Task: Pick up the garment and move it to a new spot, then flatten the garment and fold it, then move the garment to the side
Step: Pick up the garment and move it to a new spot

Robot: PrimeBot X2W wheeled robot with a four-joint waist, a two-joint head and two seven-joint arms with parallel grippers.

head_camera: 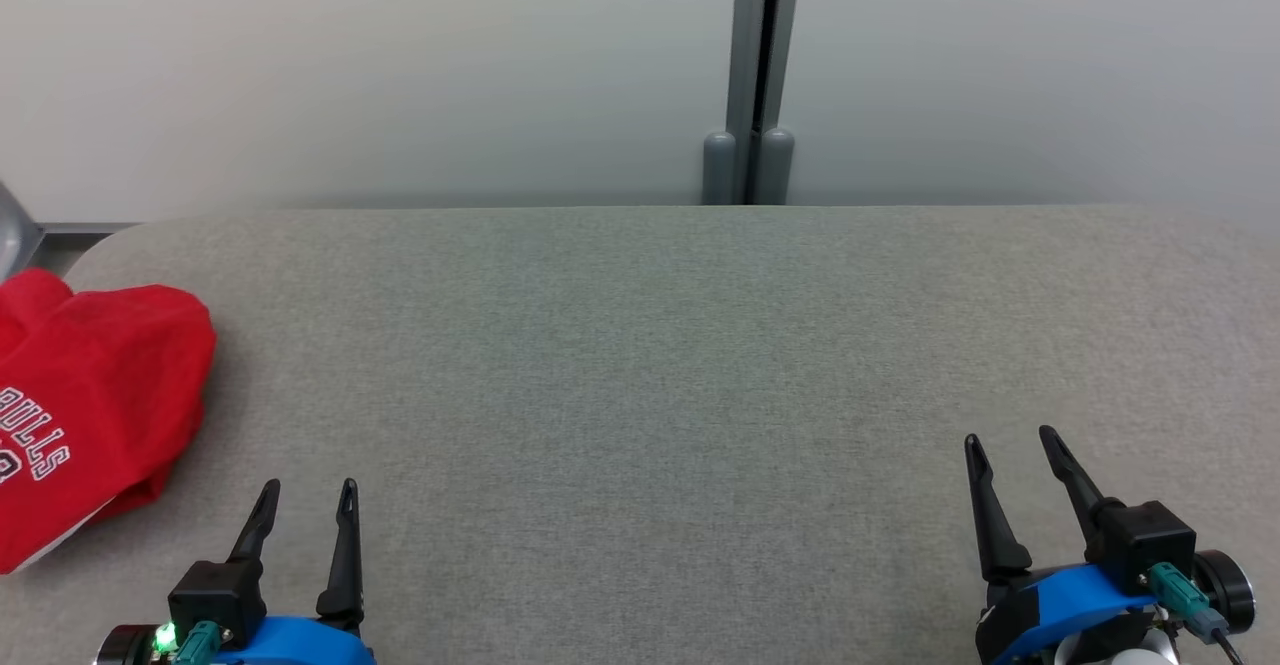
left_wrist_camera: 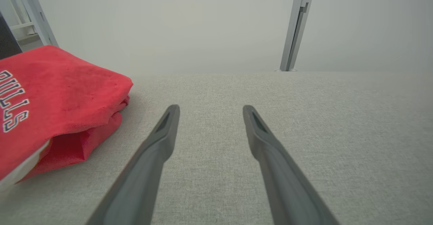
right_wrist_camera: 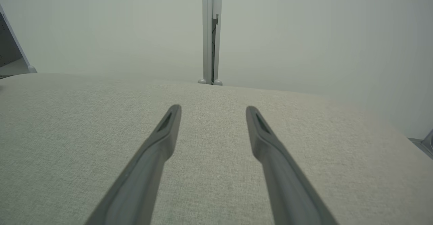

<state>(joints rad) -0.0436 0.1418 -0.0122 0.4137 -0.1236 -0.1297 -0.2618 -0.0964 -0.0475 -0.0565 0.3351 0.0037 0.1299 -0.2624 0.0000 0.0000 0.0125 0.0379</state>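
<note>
**Red garment at the counter's left end; both grippers empty, jaws spread**

Obs: The red garment [head_camera: 95, 395], with white lettering, lies at the far left of the grey counter [head_camera: 650, 365], partly cut off by the edge of the head view. In the left wrist view it sits in stacked layers, smooth on top, with a pale inner face showing at the near corner. The left gripper [head_camera: 310, 487] is near it but not touching, jaws spread with nothing between them. The right gripper [head_camera: 1010, 436] is well apart at the opposite side, jaws likewise spread over bare counter.

Judgement: I cannot tell whether this pile is the starting heap or the finished fold.

If the pick-up is in hand:
- The left arm is the nearer one.
- Swing it towards the pile and come in low.
- Pinch through several layers at the folded edge, not one loose flap.
- Lift clear before carrying it to the open middle, where both arms can reach to flatten it.

Risk: a single-layer grab would probably unroll the pile and drag it.
</note>
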